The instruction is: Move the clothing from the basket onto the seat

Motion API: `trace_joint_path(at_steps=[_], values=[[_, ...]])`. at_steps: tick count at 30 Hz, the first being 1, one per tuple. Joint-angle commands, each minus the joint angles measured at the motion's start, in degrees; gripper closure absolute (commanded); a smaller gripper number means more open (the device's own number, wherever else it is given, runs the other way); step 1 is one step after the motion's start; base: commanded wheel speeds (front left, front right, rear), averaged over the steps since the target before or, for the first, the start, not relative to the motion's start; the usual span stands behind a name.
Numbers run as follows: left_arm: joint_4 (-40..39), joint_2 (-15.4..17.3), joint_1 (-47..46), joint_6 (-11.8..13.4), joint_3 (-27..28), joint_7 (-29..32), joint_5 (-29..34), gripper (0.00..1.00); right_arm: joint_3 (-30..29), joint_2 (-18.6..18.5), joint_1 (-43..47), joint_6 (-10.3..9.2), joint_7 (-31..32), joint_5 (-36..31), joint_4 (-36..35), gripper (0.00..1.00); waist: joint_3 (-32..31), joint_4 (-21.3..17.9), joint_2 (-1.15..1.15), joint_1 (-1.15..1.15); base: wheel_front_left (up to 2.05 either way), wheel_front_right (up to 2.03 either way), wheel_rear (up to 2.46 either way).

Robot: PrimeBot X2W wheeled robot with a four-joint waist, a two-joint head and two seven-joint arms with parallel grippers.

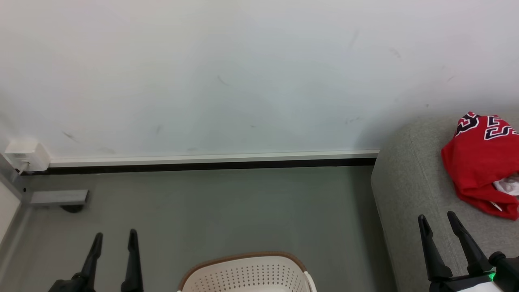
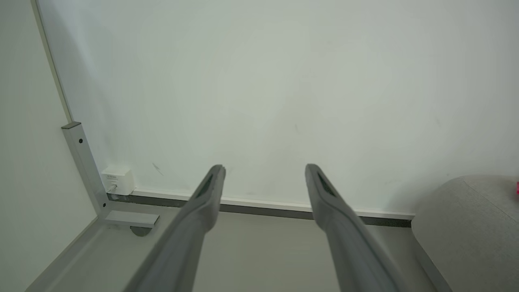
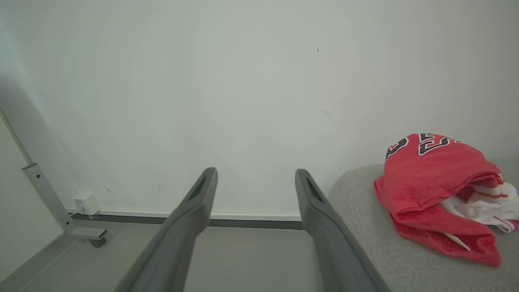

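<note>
Clothing (image 1: 478,162): a red bundle lay crumpled on the seat (image 1: 409,190), at the right of the head view. Black-and-white lettering showed on its upper part, and white fabric showed in the fold on its right side.

Basket (image 1: 247,273): it stood on the grey floor (image 1: 227,211) to the left of the seat, apart from it. The frame cut it off, leaving the brown rim and a perforated wall in view.

Right gripper (image 1: 436,215): the jaws were spread wide and held nothing. It was over the seat near the bundle, not touching it.

Left gripper (image 1: 116,233): the jaws were spread wide and held nothing. It was above the floor to the left of the basket, pointing towards the wall (image 1: 243,73).

A white box (image 1: 26,156) sat at the skirting, far left.
</note>
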Motion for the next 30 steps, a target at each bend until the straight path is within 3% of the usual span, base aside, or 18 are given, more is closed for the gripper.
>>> trace_joint_path(at_steps=[1,20,30], values=[[0.12,-0.27,-0.31,-0.25,0.1,0.0,0.61,0.0,-0.15,-0.2,-0.73,-0.13,-0.4,-0.39,0.25,0.0,0.06,-0.11,0.0,0.0,0.0,0.0,0.0],[5.43,-0.8,-5.7,-3.74,-3.58,0.01,1.99,0.0,-1.79,-1.24,-5.14,-0.13,-0.41,-0.19,-2.02,0.0,6.81,-4.52,0.0,0.0,0.0,0.0,0.0],[16.63,-0.31,-12.5,-5.0,-6.77,0.09,1.75,0.0,-2.73,-0.62,-10.18,-0.13,-0.41,0.4,-4.23,0.0,14.12,-8.07,0.0,0.0,0.0,0.0,0.0]])
